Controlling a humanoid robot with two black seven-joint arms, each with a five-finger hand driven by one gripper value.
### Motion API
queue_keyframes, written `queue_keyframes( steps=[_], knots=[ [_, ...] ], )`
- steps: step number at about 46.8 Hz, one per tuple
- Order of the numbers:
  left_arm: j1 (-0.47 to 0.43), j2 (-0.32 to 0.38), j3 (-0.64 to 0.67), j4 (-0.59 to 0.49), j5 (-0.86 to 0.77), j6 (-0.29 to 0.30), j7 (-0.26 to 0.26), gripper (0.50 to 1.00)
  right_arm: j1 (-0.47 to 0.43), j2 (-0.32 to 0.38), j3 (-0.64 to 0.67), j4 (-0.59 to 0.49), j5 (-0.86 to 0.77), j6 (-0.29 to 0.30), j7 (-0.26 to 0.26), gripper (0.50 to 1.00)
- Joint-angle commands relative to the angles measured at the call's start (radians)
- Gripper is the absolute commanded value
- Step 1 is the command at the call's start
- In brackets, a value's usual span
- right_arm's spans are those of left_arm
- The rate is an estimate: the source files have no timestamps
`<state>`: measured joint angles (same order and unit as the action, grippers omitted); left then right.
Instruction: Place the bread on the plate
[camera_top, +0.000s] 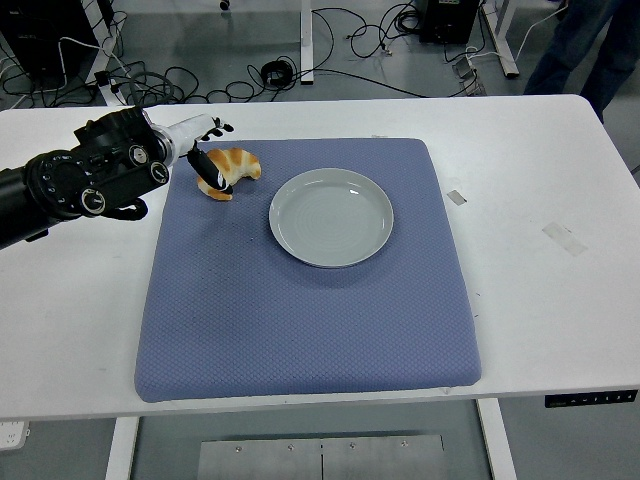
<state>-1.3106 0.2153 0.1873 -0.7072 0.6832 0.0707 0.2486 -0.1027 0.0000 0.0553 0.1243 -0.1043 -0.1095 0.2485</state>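
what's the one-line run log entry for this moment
stage: reaching for bread | left hand: at bread, finger touching, not lifted | bread: on blue mat, left of plate | plate: empty | right hand: not in view

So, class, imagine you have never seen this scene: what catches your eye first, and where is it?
Probably the golden crescent-shaped bread at the far left corner of the blue textured mat, with the robot's black left hand right against it, one finger lying across it. Next, the empty round grey plate just right of the bread, on the mat's far half.
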Motion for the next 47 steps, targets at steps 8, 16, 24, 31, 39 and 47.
queue_keyframes(
  steps=[8, 16, 24, 31, 39, 47],
  knots=[
    [0.005, -0.001, 0.001, 0.003, -0.021, 0.001, -0.003, 0.821, 0.000, 0.000, 0.000, 0.000, 0.000, 0.001, 0.000, 1.000],
    [0.005, 0.001, 0.004, 0.003, -0.021, 0.001, -0.003, 0.749, 0.000, 0.000, 0.000, 0.000, 0.000, -0.001, 0.000, 1.000],
    [0.005, 0.001, 0.004, 0.003, -0.021, 0.000, -0.002, 0.600, 0.000, 0.000, 0.000, 0.000, 0.000, 0.001, 0.000, 1.000],
    [0.002, 0.001, 0.000, 0.003, -0.022, 0.000, 0.000, 0.500, 0.000, 0.000, 0.000, 0.000, 0.000, 0.001, 0.000, 1.000],
    [-0.030, 0.004, -0.052, 0.000, -0.091, -0.011, 0.012, 0.500, 0.000, 0.000, 0.000, 0.000, 0.000, 0.001, 0.000, 1.000],
    [-0.059, 0.004, -0.135, -0.057, -0.103, -0.041, 0.024, 0.500, 0.000, 0.000, 0.000, 0.000, 0.000, -0.001, 0.000, 1.000]
  ],
)
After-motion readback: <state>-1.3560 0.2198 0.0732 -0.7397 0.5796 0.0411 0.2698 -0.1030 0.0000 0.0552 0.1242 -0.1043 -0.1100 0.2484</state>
